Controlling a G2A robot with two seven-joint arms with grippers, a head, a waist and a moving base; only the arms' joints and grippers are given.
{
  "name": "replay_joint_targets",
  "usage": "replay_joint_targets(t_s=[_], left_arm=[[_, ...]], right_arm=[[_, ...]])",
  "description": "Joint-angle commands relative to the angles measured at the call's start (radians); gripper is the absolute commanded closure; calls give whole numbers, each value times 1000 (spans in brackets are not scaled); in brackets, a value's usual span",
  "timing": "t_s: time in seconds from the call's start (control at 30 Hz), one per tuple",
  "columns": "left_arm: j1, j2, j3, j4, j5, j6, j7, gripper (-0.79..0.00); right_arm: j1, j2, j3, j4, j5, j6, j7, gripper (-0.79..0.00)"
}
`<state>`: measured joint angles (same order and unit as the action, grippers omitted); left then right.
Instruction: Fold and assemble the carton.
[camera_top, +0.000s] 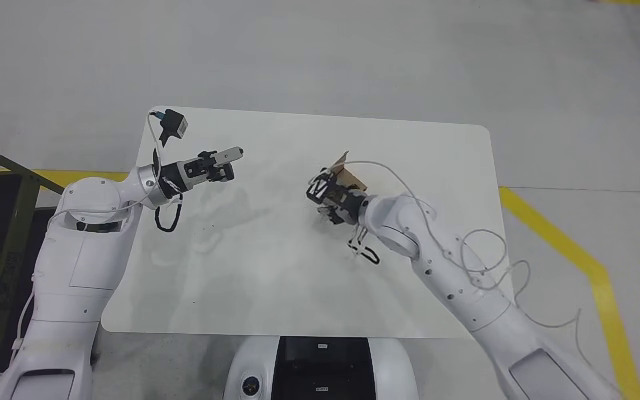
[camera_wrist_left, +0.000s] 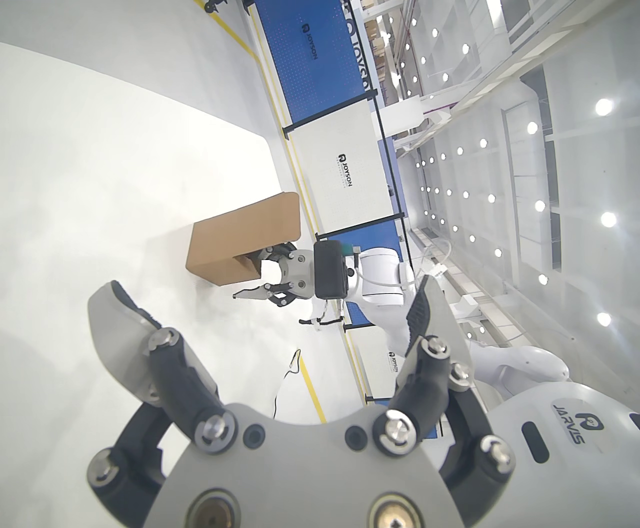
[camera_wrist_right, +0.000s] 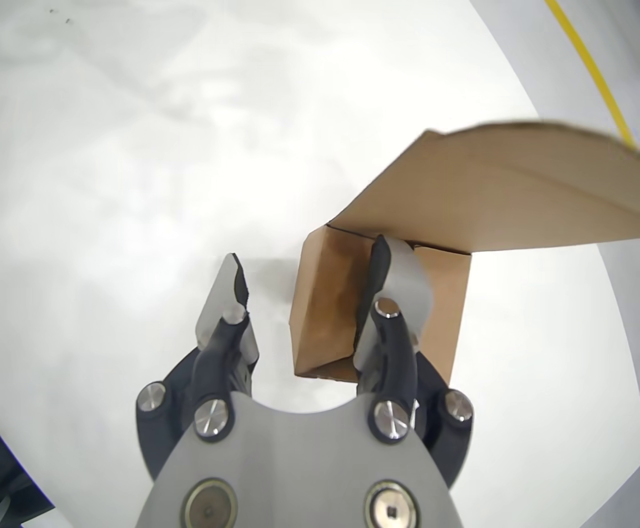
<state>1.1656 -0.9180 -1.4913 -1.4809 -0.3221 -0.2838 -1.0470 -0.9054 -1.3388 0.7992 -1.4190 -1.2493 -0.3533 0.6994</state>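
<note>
Carton (camera_wrist_left: 240, 240) is only half up on the desk (camera_top: 260, 270), lid flap (camera_wrist_right: 500, 200) still unfolded; right gripper (camera_wrist_right: 306, 255) spread, one finger (camera_wrist_right: 400, 280) inside, left gripper (camera_wrist_left: 270, 287) gaping, empty.

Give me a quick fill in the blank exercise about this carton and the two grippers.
The carton is ____ cardboard. It rests on a ____ table. The right gripper has one jaw ____ the carton's open end. The jaws of the left gripper are ____ and hold nothing.
Missing words: brown; white; inside; open.
</note>
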Motion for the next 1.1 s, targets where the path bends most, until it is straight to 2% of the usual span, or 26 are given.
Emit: replay_joint_targets(t_s=[0.0, 0.03, 0.1, 0.17, 0.8, 0.9, 0.97, 1.0, 1.07], left_arm=[[0, 0, 0, 0, 0, 0, 0, -785], [0, 0, 0, 0, 0, 0, 0, -785], [0, 0, 0, 0, 0, 0, 0, -785], [0, 0, 0, 0, 0, 0, 0, -785], [0, 0, 0, 0, 0, 0, 0, -785], [0, 0, 0, 0, 0, 0, 0, -785], [0, 0, 0, 0, 0, 0, 0, -785], [0, 0, 0, 0, 0, 0, 0, -785], [0, 0, 0, 0, 0, 0, 0, -785]], right_arm=[[2, -2, 0, 7, 0, 0, -2, -345], [3, -2, 1, 10, -2, 1, -1, -302], [4, -3, 3, 13, -2, 1, -1, -132], [3, -4, 6, 13, -2, 2, 0, 0], [-35, -4, 14, -53, 28, -51, 24, 0], [-42, -6, 4, -42, 39, -68, 20, -142], [-43, -7, 0, -38, 41, -79, 18, -400], [-45, -7, -1, -38, 42, -79, 16, -468], [-48, -7, -1, -42, 40, -81, 16, -736]])
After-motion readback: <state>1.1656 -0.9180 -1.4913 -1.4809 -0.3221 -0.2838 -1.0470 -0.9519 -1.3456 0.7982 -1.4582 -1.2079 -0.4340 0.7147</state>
